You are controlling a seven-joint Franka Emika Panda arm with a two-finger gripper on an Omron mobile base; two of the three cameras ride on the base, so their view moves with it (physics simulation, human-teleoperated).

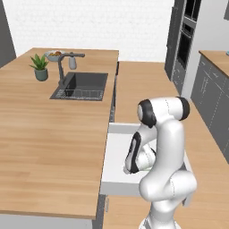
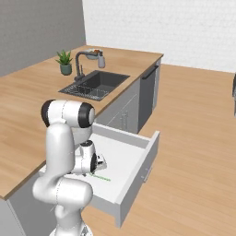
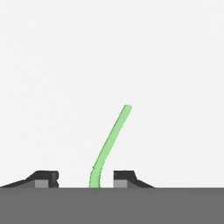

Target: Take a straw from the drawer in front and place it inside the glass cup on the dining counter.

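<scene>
Tool (image 3: 85,180) half-closed astride straw (image 3: 110,142), jaws not yet touching; thin stem leaning toward 1 o'clock, liable to slip sideways on drawer (image 2: 138,173) floor.

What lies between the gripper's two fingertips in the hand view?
The straw runs up between the fingertips of the gripper, with gaps either side and bare white drawer floor behind it.
</scene>
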